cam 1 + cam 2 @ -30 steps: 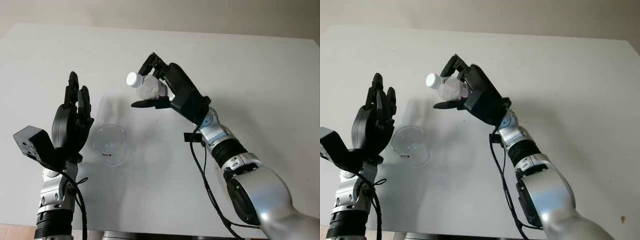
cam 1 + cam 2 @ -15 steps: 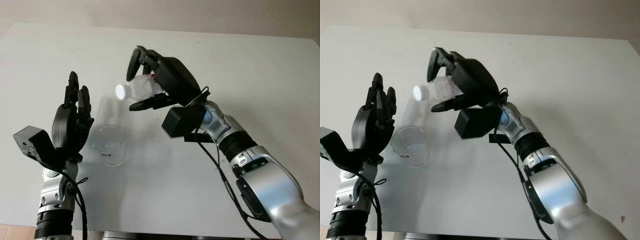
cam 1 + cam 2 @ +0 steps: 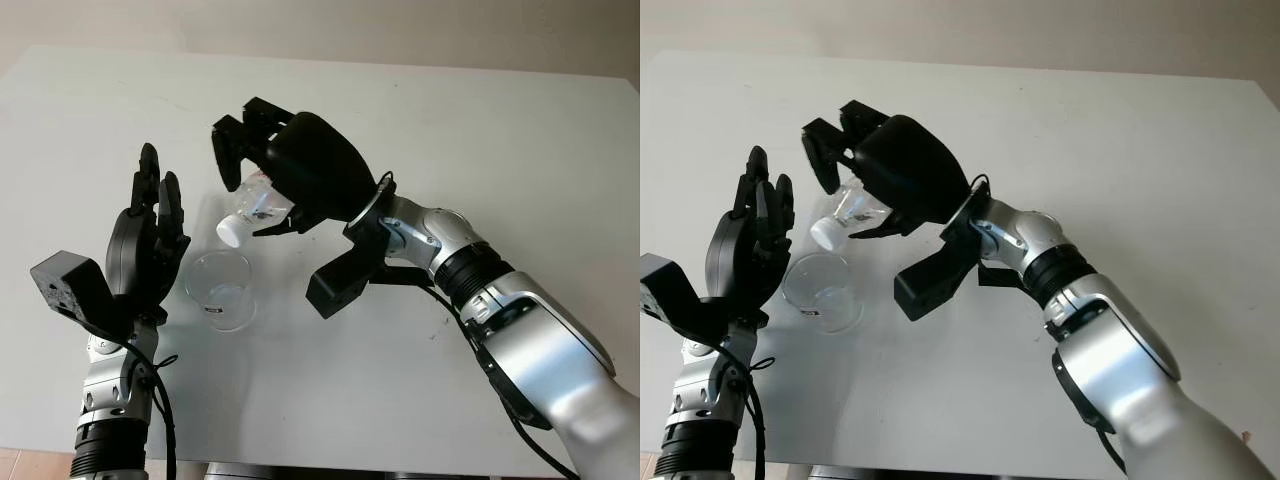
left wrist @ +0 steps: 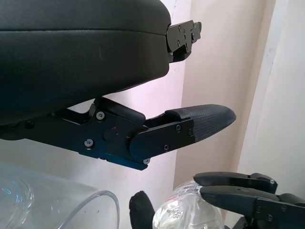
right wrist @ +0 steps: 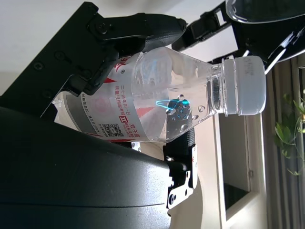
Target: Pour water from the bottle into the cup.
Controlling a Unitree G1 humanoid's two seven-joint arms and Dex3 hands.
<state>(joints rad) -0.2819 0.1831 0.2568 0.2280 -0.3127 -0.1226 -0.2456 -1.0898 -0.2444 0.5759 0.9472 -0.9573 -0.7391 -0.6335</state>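
- White desk (image 3: pixel 520 140) spreads across your head views, with a pale wall behind its far edge.
- Your right hand (image 3: pixel 285 175) is raised above the desk left of centre, its fingers wrapped round the bottle (image 3: pixel 250 205).
- You hold the bottle tilted neck-down, with its white cap (image 3: pixel 230 231) still screwed on and pointing toward the cup.
- Your right wrist view shows the bottle (image 5: pixel 162 102) clear, with a red and white label, some water and bubbles inside near the neck, and the cap (image 5: pixel 243 86) on.
- The cup (image 3: pixel 220 290) is a clear plastic one standing upright on the desk, just below and slightly left of the cap; the cap sits above its rim and is not touching it.
- Your left hand (image 3: pixel 145 240) is open, held level just left of the cup with fingers pointing forward; you cannot tell from these views whether it touches the cup.
- Your left wrist view catches the cup's rim (image 4: pixel 95 202) close by and the bottle (image 4: pixel 188 212) held among the right hand's dark fingers (image 4: pixel 238 183).
- A black cable (image 3: pixel 490 380) runs along your right forearm.
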